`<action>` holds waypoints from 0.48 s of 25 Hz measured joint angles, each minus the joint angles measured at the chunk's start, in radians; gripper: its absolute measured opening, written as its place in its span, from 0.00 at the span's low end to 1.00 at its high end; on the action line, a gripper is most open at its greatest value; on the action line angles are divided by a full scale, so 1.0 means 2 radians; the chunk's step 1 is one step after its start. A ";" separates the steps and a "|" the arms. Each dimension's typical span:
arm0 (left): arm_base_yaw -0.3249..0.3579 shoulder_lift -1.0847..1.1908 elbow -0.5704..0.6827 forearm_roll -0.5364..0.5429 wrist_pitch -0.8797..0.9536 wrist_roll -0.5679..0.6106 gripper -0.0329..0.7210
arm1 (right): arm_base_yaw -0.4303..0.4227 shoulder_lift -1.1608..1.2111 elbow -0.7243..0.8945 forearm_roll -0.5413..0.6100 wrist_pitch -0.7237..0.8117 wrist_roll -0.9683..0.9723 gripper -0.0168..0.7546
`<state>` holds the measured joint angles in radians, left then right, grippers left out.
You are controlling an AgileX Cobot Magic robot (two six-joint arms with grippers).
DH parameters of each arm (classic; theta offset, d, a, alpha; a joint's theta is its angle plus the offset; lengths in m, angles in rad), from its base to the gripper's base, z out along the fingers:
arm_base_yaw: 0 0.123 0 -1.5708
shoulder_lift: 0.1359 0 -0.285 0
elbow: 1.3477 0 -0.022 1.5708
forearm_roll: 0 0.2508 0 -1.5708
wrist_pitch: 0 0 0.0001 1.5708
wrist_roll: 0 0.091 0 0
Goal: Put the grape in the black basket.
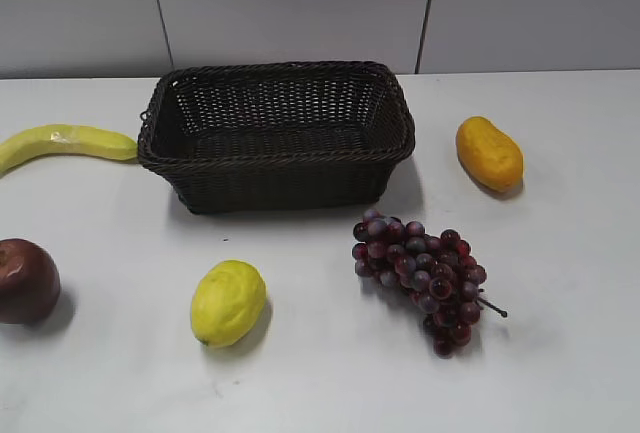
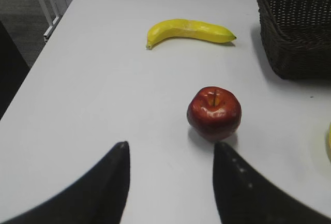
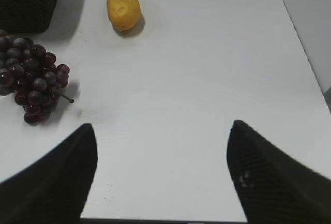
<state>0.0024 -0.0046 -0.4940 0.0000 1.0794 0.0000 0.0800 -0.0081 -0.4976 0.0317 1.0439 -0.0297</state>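
Through the left wrist view we see the left gripper (image 2: pixel 170 182) hovering well above the white table (image 2: pixel 93 105), its two dark, tapering jaws spread apart with nothing between them; a glossy dark red apple (image 2: pixel 214 113) sits just ahead of them. The right gripper (image 3: pixel 163 177) hangs over bare table too, its jaws spread wider and empty, their inner faces finely textured.

We find the grape (image 1: pixel 423 276) lying on the table in front of the black basket (image 1: pixel 277 136), near its right front corner but apart from it. It is a bunch of small round red-purple berries with a thin dark stem poking out to the right. The basket is rectangular, woven of dark wicker with a braided rim.

A curved yellow banana (image 1: pixel 62 145) lies beside the basket's left end. A dimpled yellow lemon (image 1: pixel 228 302) rests left of the grape, and a smooth oval orange-yellow fruit (image 1: pixel 489 153) lies right of the basket.
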 joint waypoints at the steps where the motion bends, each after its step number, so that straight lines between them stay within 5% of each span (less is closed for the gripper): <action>1: 0.000 0.000 0.000 0.000 0.000 0.000 0.69 | 0.000 0.000 0.000 0.000 0.000 0.000 0.79; 12: 0.000 0.000 0.000 0.000 0.000 0.000 0.69 | 0.000 0.000 0.000 0.000 0.000 0.000 0.79</action>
<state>0.0024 -0.0046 -0.4940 0.0000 1.0794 0.0000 0.0800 -0.0081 -0.4976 0.0317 1.0439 -0.0297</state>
